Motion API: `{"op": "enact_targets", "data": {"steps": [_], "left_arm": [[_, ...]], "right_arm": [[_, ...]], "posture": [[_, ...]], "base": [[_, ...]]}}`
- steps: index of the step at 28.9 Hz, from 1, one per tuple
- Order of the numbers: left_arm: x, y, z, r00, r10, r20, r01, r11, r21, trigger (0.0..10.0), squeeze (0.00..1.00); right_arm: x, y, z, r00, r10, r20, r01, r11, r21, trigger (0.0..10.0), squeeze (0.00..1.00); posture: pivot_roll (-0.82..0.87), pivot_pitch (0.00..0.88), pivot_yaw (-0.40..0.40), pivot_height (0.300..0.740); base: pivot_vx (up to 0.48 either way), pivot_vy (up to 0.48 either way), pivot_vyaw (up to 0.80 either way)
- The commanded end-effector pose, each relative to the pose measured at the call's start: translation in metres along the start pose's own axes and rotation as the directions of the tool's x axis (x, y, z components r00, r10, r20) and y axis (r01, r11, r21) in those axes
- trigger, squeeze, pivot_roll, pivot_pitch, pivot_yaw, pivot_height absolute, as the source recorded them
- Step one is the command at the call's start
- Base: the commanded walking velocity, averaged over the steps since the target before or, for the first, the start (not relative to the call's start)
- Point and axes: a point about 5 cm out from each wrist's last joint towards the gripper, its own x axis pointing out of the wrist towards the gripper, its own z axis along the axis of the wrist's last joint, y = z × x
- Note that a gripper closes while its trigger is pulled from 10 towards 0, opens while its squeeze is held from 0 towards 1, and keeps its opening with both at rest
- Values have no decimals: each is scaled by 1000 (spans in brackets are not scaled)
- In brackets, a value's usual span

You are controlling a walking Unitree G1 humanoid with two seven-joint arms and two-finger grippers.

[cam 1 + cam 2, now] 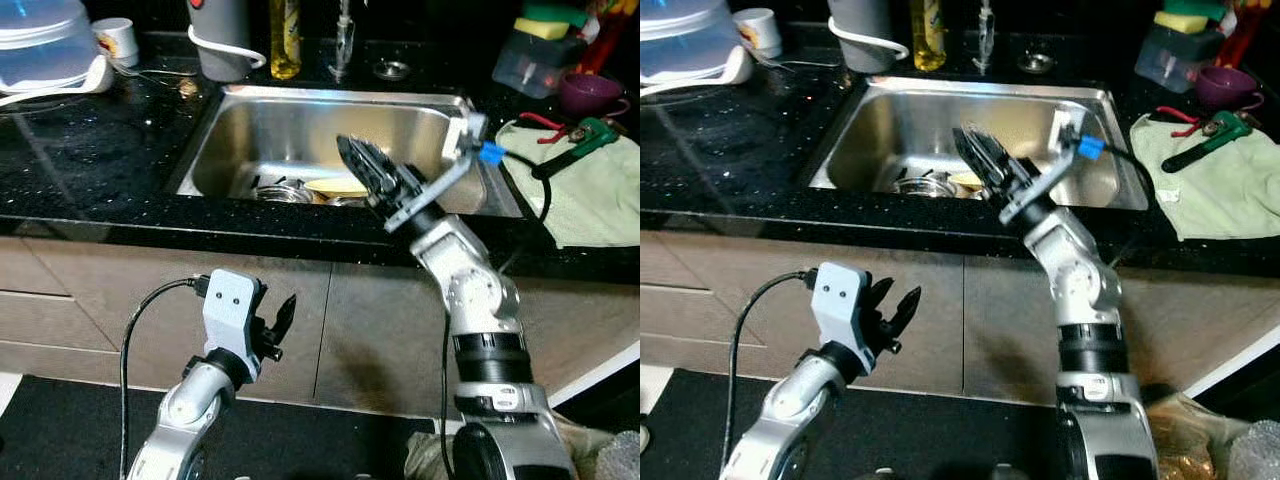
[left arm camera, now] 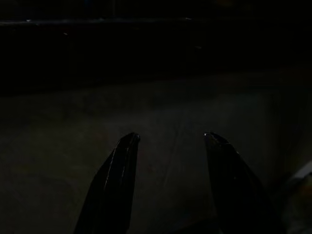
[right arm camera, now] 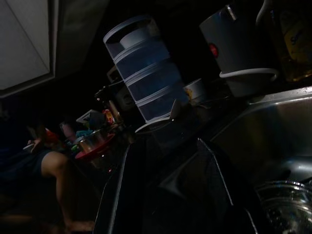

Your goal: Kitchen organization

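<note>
Reaching over sink (image 1: 250,140), right gripper (image 1: 352,157)

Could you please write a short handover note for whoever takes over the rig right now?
Right gripper: raised over the front edge of the stainless steel sink, fingers apart, holding nothing.
Left gripper: low in front of the brown cabinet fronts, open, empty.
Things: a metal bowl and a pale yellow plate lie in the sink. A green-handled wrench rests on the light green cloth on the black counter, right of the sink.
Done: nothing visibly picked up.
Left: probably clearing the dishes from the sink.
</note>
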Motion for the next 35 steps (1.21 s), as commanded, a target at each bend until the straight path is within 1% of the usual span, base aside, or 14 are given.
{"op": "enact_targets", "data": {"steps": [1,4,8,12,15,19,20,24,26,27,29,32,34,35], "left_arm": [[1,0,-6,999,-2,-32,2,1000,0,10000,0],[1,0,-6,1000,-4,-31,4,1000,0,10000,0],[1,0,-6,1000,-7,-29,7,1000,-2,10000,0],[1,0,-5,1000,-4,-23,4,1000,-6,10000,0],[1,0,-5,1000,-3,-22,3,1000,-6,10000,0],[0,1,-5,1000,-1,-16,0,1000,-13,10000,0],[0,1,-5,1000,0,-14,0,1000,-16,10000,0],[0,2,-4,1000,2,-10,-2,1000,-17,10000,0],[1,4,-3,1000,7,-4,-7,1000,-15,10000,0],[1,4,-3,1000,7,-4,-7,1000,-15,10000,0],[1,4,-3,1000,7,-3,-7,1000,-13,10000,0],[1,4,-3,1000,6,-4,-6,1000,-13,10000,0],[2,4,-2,1000,4,-3,-4,1000,-13,10000,0],[2,4,-2,1000,4,-3,-4,1000,-13,10000,0]], "right_arm": [[-2,1,-2,1000,10,-23,-10,1000,-13,10000,0],[-7,-2,-5,999,3,-36,-4,1000,-21,10000,0],[-14,-6,-9,999,-5,-47,4,1000,-19,10000,0],[-24,-10,-18,996,-12,-88,10,1000,-20,10000,0],[-26,-10,-20,995,-12,-96,10,1000,-21,10000,0],[-36,-12,-32,986,-8,-164,-3,998,-65,10000,0],[-44,-15,-41,977,-6,-213,-7,998,-59,10000,0],[-49,-17,-48,968,-7,-252,-13,997,-77,10000,0],[-55,-19,-54,960,-3,-279,-19,997,-78,10000,0],[-55,-19,-54,960,-3,-279,-19,997,-78,10000,0],[-62,-17,-61,949,50,-310,-64,997,-36,10000,0],[-66,-13,-65,939,87,-331,-97,995,-13,10000,0],[-75,-13,-81,916,80,-393,-102,994,-35,10000,0],[-75,-13,-81,916,80,-393,-102,994,-35,10000,0]], "posture": [[43,15,-37,732],[40,11,-38,732],[39,11,-38,732],[37,9,-40,732],[37,9,-40,732],[34,5,-39,732],[34,3,-39,732],[33,3,-39,732],[34,4,-38,732],[34,4,-38,732],[32,7,-38,732],[33,12,-37,732],[34,12,-37,732],[34,12,-37,732]], "base": [[-247,0,0],[-246,0,0],[0,0,0],[0,0,0],[0,0,0],[0,0,0],[0,0,800],[0,0,797],[0,0,788],[0,0,788],[0,0,778],[0,0,775],[0,0,775],[0,0,775]]}}
